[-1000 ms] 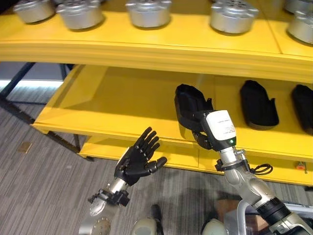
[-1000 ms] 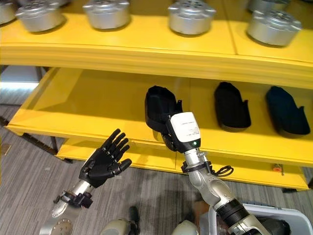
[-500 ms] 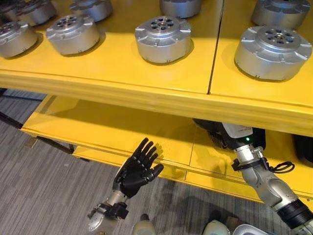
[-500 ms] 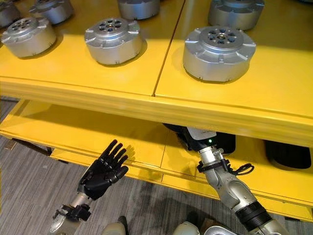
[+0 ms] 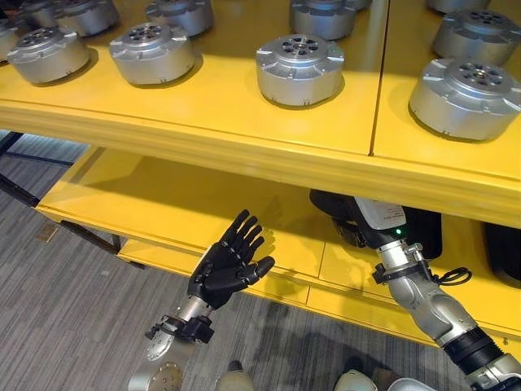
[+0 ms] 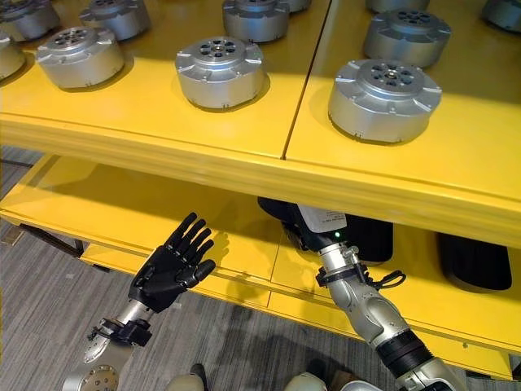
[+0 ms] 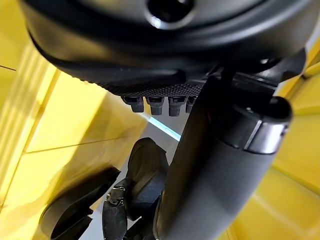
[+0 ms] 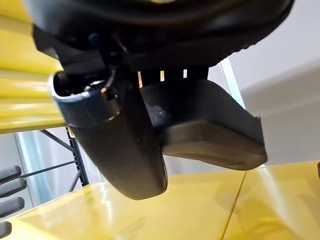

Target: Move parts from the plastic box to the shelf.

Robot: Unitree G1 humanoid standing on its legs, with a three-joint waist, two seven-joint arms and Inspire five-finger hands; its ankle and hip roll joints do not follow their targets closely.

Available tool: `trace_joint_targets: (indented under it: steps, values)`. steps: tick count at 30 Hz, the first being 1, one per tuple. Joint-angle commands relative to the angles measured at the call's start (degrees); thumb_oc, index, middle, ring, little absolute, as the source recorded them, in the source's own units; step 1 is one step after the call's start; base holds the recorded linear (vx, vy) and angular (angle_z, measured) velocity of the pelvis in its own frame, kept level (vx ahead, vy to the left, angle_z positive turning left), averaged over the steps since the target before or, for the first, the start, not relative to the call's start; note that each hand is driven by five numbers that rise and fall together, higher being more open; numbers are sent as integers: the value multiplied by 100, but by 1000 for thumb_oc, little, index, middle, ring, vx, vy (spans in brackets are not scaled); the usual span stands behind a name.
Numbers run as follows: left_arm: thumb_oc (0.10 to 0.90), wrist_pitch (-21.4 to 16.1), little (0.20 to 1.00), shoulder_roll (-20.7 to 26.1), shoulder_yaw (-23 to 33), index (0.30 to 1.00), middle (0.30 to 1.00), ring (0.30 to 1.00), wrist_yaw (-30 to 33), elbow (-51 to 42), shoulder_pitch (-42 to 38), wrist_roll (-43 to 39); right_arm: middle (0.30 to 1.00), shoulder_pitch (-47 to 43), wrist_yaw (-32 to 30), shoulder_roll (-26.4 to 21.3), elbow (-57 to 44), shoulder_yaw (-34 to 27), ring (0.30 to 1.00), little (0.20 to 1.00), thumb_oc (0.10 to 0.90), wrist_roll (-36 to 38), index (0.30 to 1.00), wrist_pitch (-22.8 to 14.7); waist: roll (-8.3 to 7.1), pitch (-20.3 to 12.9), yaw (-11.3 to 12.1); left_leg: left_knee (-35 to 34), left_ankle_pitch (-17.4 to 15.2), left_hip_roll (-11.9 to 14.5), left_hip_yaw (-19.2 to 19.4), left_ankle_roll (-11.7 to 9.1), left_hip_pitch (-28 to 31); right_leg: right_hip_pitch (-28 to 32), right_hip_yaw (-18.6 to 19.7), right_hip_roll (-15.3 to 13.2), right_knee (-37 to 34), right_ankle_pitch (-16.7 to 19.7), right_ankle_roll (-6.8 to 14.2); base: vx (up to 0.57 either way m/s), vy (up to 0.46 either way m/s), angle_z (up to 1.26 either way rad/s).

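Yellow steel shelving (image 5: 244, 151) crosses the head views in three tiers. At the left, the robot's left hand (image 5: 226, 269) is raised in front of the middle tier's edge, palm facing right, its dark fingers (image 6: 189, 235) straight and fanned apart, holding nothing and touching nothing.

Farther right, the right arm reaches up and in under the upper tier, and the right hand (image 6: 303, 230) is largely hidden below that tier's lip. In the right wrist view its thumb and fingers are wrapped round a black moulded plastic part (image 8: 210, 127), which is held just above the middle tier's yellow surface; whether it touches the surface cannot be told. The same black part (image 5: 330, 204) shows as a dark shape at the end of the arm in the head views.

Right of it, two more black moulded parts lie on the middle tier: one (image 6: 376, 238) just beside the wrist and one (image 6: 475, 262) farther right.

On the upper tier stand round silver metal housings (image 5: 299, 68); at least nine are in view, several cut by the picture's edge.
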Motion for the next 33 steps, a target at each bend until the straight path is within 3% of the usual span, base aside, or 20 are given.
trace_joint_targets:
  steps: [1, 9, 14, 25, 33]
  values:
    - [900, -308, 1000, 126, 41, 1000, 1000, 1000, -124, -521, -130, -137, 300, -563, -646, 95, -303, -72, 300, 300, 400, -52, 300, -206, -147, -472, 106, 275, -995, -190, 29, 293, 128, -228, 2, 214, -63, -25, 31, 15, 30, 10]
    - [900, -249, 1000, 83, 100, 1000, 1000, 1000, 52, -526, -94, -97, 300, -558, -300, 143, -482, -44, 300, 300, 400, 231, 300, -80, -166, -449, 163, 450, -1077, -241, 29, 321, 53, -161, -47, 191, -69, -62, 20, 0, 12, -2]
    - [900, -232, 1000, 49, 141, 1000, 1000, 1000, 104, -503, -116, -78, 300, -669, 122, 212, -638, 108, 300, 300, 400, 342, 300, 188, -160, -413, 217, 507, -1089, -234, 8, 308, -15, -175, -66, 174, -72, -64, 27, -40, -5, 1]
    - [900, -92, 1000, 2, 101, 1000, 1000, 1000, 195, -572, -208, 5, 300, -1034, 411, 482, -560, 487, 300, 300, 400, 269, 300, 539, -134, -439, 302, 388, -1018, -217, -15, 277, 47, -78, -138, 150, -168, -25, 34, -10, -3, 0]
    - [900, -23, 1000, -2, 89, 1000, 1000, 1000, 181, -547, -251, -30, 300, -1052, 543, 525, -395, 532, 300, 300, 400, 474, 300, 469, -145, -467, 320, 433, -1019, -216, -21, 270, 35, -2, -148, 170, -187, -62, 5, 0, 0, 0]
